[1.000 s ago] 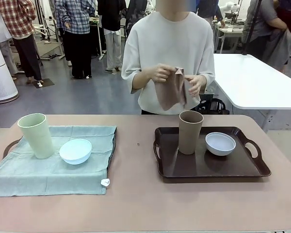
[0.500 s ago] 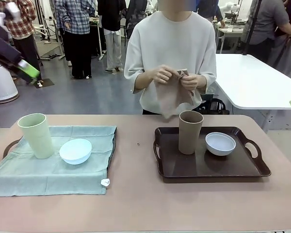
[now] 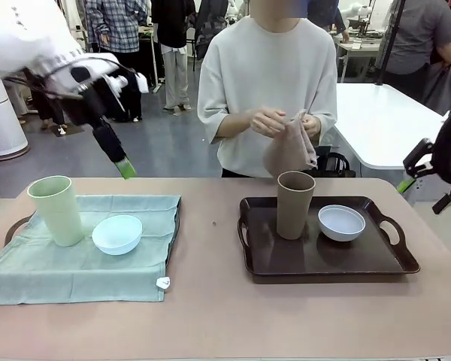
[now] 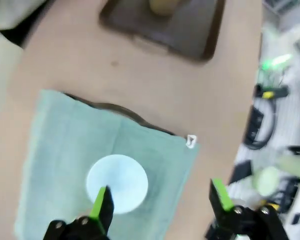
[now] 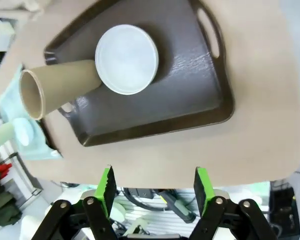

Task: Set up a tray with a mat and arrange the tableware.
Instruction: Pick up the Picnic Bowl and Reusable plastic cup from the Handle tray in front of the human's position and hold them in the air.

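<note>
Front view: both arms have swung in since a moment ago. The left arm [image 3: 30, 37] now hangs above the soft green mat [image 3: 75, 267], and the right arm [image 3: 447, 162] is at the right end of the counter [image 3: 210, 316]. The tableware has not moved. The pale green tumbler [image 3: 56, 209] and the round light blue bowl [image 3: 117, 233] sit on the mat. The brown tumbler [image 3: 295, 203] and the white bowl [image 3: 341, 222] sit in the glossy brown tray [image 3: 327, 259]. Both tumblers stand upright, mouths up. The person bunches a brown cloth [image 3: 289, 147].

Left wrist view: the left jaws gape wide, empty, over the blue bowl.

Right wrist view: the right jaws stand apart, empty, above the counter's edge beside the tray.
</note>
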Tool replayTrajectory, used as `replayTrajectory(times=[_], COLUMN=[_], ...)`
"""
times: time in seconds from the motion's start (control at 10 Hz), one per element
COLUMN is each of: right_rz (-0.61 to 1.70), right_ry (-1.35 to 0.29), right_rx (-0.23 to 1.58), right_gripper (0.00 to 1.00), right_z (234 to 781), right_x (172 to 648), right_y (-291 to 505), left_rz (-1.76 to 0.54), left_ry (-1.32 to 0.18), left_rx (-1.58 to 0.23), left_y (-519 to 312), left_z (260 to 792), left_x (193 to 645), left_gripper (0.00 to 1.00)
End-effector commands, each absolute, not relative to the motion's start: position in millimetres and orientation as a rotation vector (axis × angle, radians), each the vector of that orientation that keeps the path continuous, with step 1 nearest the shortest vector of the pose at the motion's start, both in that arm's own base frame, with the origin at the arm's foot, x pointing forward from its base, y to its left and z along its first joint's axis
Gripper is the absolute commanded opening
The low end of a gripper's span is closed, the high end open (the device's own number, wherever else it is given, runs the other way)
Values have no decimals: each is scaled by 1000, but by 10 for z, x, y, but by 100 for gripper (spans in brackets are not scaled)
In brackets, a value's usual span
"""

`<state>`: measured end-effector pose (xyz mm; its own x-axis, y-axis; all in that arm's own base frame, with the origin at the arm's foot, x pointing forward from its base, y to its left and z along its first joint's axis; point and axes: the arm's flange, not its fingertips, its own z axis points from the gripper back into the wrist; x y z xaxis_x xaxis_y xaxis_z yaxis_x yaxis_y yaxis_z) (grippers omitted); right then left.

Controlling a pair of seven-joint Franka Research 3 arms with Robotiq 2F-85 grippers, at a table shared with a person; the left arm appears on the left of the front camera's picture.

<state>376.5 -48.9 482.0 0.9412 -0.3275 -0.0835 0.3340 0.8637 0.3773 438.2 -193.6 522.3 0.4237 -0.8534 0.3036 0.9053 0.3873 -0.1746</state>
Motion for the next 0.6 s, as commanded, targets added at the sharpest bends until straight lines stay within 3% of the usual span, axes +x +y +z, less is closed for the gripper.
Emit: replayTrajectory(times=[0.0, 0.3, 0.4, 0.5], right_rz=[-361, -350, -350, -350], right_ry=[18, -6, 20, 20], right_rx=[377, 453, 400, 400], right_gripper=[81, 81, 81, 81], right_z=[4742, 4741, 4715, 4715], right_x=[3824, 3823, 3833, 3833], right_y=[-476, -586, -502, -502], left_rz=[-1169, -1206, -1214, -1214], left_ry=[-163, -272, -178, -178], left_rx=[-258, -286, -263, -263], left_y=[-2168, -2376, -2359, -2359], left_z=[4975, 4719, 4824, 4824], left_x=[4341, 4254, 4306, 4306], left_gripper=[100, 100, 100, 100])
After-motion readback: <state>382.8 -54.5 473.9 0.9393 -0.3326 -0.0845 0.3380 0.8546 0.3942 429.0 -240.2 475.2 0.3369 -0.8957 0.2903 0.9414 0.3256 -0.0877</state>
